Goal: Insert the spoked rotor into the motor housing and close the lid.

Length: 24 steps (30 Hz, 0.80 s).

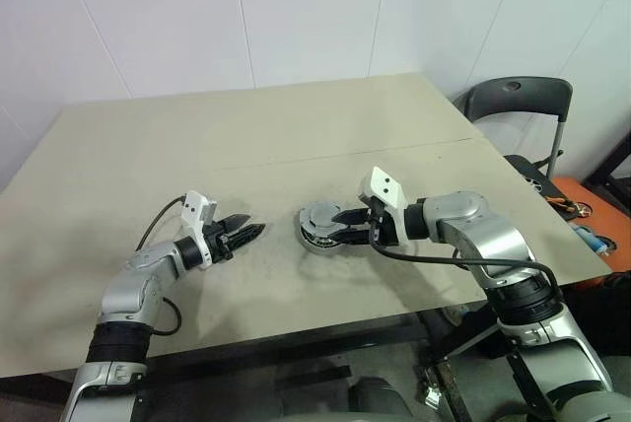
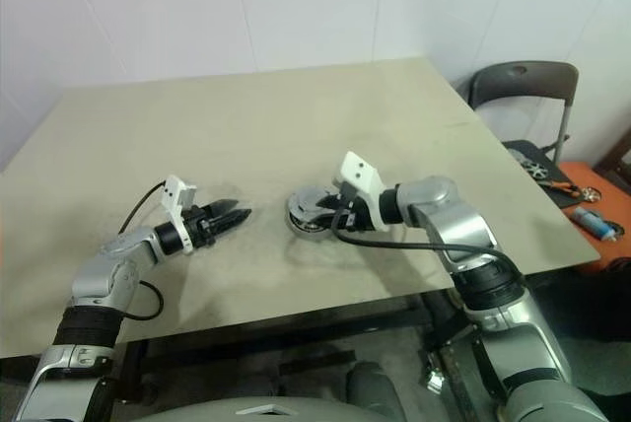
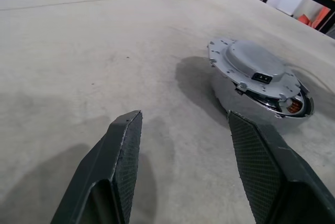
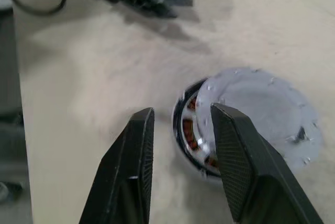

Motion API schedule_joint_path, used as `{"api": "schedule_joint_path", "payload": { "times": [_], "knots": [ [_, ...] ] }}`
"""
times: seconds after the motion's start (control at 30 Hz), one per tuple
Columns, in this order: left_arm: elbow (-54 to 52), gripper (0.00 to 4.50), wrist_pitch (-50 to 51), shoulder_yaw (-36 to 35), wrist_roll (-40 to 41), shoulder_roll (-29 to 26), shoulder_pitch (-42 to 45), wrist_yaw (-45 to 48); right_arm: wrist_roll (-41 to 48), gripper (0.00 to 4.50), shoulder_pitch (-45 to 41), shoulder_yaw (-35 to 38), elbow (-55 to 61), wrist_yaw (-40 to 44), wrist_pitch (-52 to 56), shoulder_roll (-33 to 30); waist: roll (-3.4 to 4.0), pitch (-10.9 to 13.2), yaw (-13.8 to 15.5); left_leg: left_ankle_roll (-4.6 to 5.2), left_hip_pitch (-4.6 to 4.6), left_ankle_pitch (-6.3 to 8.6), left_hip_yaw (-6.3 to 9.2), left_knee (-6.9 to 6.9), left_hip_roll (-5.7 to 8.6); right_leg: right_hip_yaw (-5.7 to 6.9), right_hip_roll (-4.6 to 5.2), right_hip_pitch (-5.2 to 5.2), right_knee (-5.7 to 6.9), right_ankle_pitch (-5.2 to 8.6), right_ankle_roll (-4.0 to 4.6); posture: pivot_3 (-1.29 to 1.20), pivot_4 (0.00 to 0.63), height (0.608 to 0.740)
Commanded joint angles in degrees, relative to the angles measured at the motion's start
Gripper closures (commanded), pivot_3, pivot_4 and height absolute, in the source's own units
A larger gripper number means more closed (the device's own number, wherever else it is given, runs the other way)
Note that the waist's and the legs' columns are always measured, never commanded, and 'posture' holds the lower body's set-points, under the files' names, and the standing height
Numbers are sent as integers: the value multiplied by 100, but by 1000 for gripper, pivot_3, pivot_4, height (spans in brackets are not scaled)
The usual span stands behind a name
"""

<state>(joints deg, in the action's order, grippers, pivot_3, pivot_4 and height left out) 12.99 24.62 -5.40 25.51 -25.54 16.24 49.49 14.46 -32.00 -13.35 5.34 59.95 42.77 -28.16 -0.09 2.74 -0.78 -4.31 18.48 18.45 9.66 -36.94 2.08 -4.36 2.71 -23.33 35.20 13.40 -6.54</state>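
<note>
The motor housing (image 1: 314, 238) rests on the table a little right of centre. Its copper-brown windings (image 4: 190, 132) show along one side. The grey toothed lid (image 3: 248, 63) lies on top of it, shifted sideways and slightly tilted, so part of the housing stays uncovered. The spoked rotor is hidden from view. My right gripper (image 1: 340, 227) hovers just right of the housing and points left at it, open, with nothing between its fingers (image 4: 140, 150). My left gripper (image 1: 254, 232) sits low over the table a short way left of the housing, open and empty.
The beige table (image 1: 246, 136) has a seam running across it, and its front edge is close below both arms. Past the table's right edge, a dark chair (image 1: 518, 102) stands near orange and blue items (image 1: 582, 210).
</note>
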Motion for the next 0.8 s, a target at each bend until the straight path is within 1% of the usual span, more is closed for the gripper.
{"api": "schedule_joint_path", "payload": {
  "times": [0.03, 0.13, 0.17, 0.23, 0.4, 0.6, 0.67, 0.8],
  "knots": [
    [113, 1712, -66, -87, -4, -19, 226, 0, -59, 2699, -209, 255, -166, -772, -172, 428, 0, 0, 6, 0, 1, 0, 0, 0, 0, 0, 1, -1, 0, 0, 0, 0, 0, 740],
    [313, 1712, -103, -70, -38, -16, 363, 17, -309, 2699, -169, 274, -533, -1416, -541, 789, 0, 0, 7, -1, 0, -1, -2, -3, 1, 0, 0, 0, 3, -1, 1, 0, 0, 740],
    [375, 1712, -114, -65, -47, -16, 411, 25, -320, 2351, -135, 301, -578, -1555, -619, 889, 0, 0, 10, -1, 0, -1, -2, -4, 1, 0, 0, 1, 3, -1, 1, 0, 0, 740],
    [465, 1712, -137, -58, -61, -18, 477, 39, -327, 1805, -82, 300, -605, -1699, -748, 985, 0, 0, 3, -1, 0, -1, -1, -3, 2, 0, 0, 0, 4, -1, 1, 0, 0, 740],
    [695, 1712, -237, -54, -125, 4, 621, 89, -698, 137, 104, -329, -478, -1933, -733, 1069, 0, 0, -6, -1, 1, -1, -2, 1, 2, -1, 1, -3, 2, -1, 1, 0, 0, 740],
    [426, 1712, -223, -54, -108, 13, 395, 101, -761, 137, 113, -305, -687, -2194, -792, 1273, 1, 0, -21, -1, -1, -1, -2, -1, 2, -2, 0, -3, 5, -2, 1, 0, 0, 740],
    [281, 1712, -184, -54, -91, 14, 306, 77, -777, 137, 70, -131, -900, -2459, -869, 1396, 1, 0, -22, -1, -1, -1, -2, -1, 2, -2, 0, -2, 5, -2, 1, 0, 0, 740],
    [15, 1712, -115, -66, -59, 24, 137, 18, -736, 61, -1, 65, -1081, -2560, -1023, 1418, 1, 0, -8, -1, 0, -1, -2, -1, 2, -2, 1, -3, 5, -2, 2, 0, 0, 740]
  ]
}}
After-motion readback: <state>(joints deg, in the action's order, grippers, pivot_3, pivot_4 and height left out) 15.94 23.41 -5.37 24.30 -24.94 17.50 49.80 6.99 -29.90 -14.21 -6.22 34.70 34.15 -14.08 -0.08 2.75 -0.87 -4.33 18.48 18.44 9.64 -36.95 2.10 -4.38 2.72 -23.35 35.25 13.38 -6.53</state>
